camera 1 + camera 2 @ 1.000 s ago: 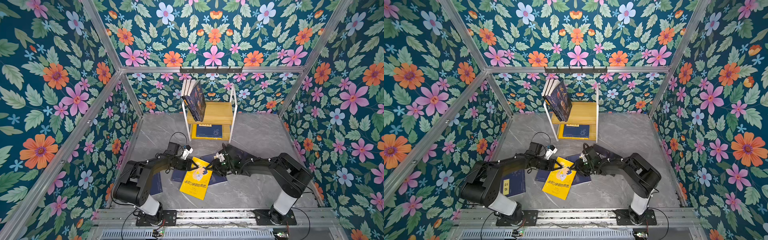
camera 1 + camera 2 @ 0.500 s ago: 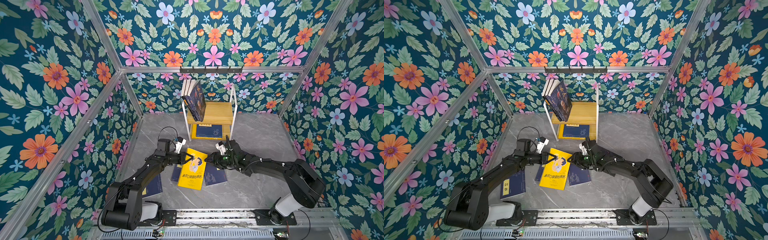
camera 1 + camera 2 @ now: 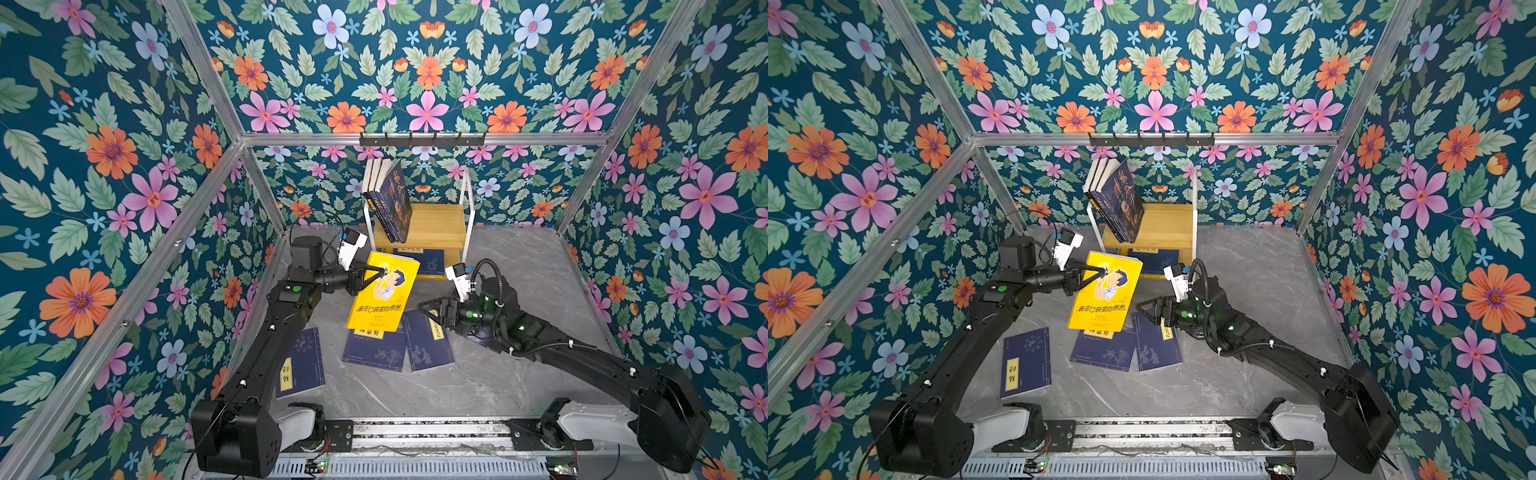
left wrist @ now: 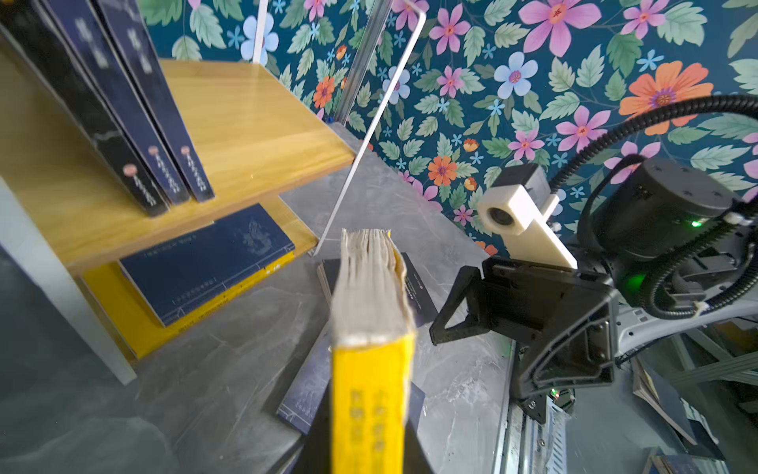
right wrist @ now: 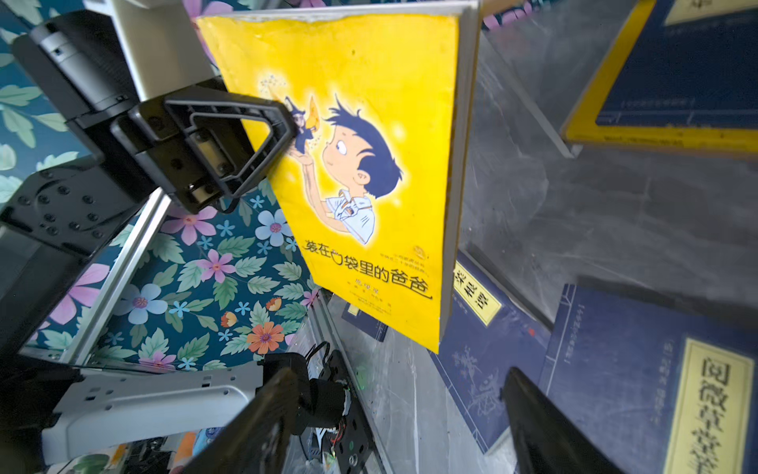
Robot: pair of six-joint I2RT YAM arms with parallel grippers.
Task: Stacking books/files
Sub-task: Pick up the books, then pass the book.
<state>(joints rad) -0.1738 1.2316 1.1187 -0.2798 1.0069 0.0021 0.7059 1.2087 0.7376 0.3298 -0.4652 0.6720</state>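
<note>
The left pincer [image 3: 372, 273] was clamped on one edge of the yellow cartoon book [image 3: 386, 301], held tilted above the navy books [image 3: 376, 351] on the surface [image 3: 457, 386], and with the right pincer [image 3: 428, 315] apart and empty alongside, it could pivot or slip free.

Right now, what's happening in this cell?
The left arm's fingers are shut on the yellow cartoon book, holding it nearly upright in front of the shelf. The right arm's fingers are open, clear of it, above navy books lying flat on the table. Three dark books lean on the shelf's top board.
</note>
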